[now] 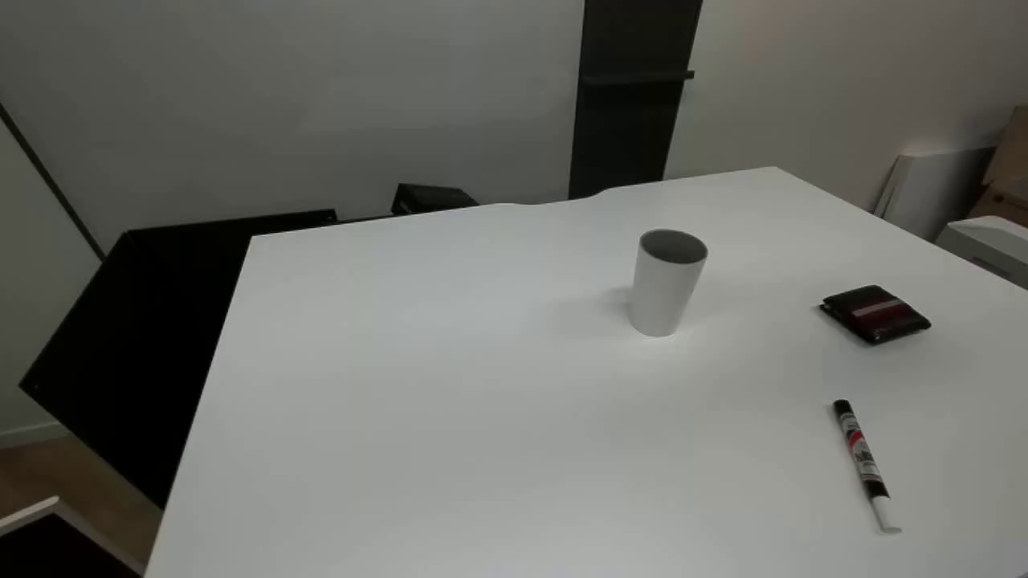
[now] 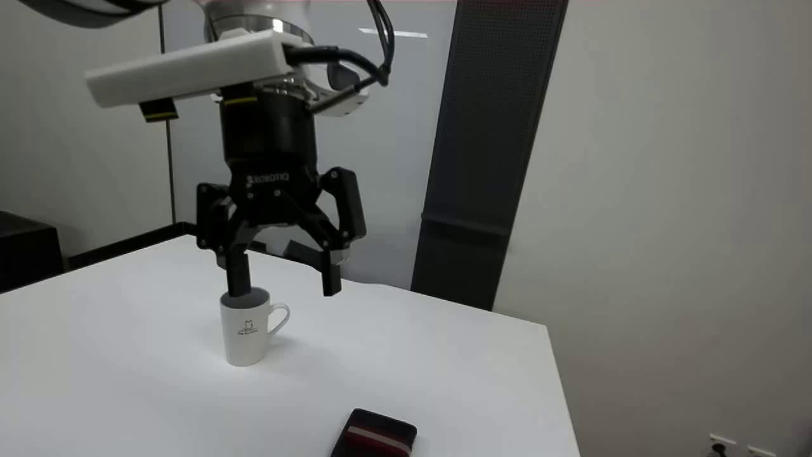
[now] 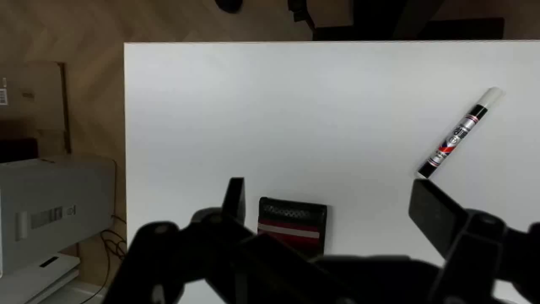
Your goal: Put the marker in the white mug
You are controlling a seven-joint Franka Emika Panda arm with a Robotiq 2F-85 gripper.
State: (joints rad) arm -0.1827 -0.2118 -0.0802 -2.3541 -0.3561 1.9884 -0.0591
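Note:
The marker (image 1: 862, 455) lies flat on the table, with a black end, a printed silver-white barrel with a red band, and a white end. In the wrist view the marker (image 3: 453, 139) lies at the right, beyond the right fingertip. It is out of view in an exterior view. The white mug (image 1: 662, 293) stands upright with a grey inside. In an exterior view the mug (image 2: 244, 336) shows a handle and a small print. My gripper (image 2: 285, 282) is open and empty above the table; one finger overlaps the mug's rim in that view. The gripper (image 3: 330, 190) also shows in the wrist view.
A dark wallet (image 1: 875, 313) with a red and pale stripe lies on the white table (image 1: 450, 385), beyond the marker. The wallet (image 3: 291, 221) shows between the fingers in the wrist view. Grey equipment (image 3: 55, 211) stands off the table's edge. A dark panel (image 2: 488, 152) stands behind.

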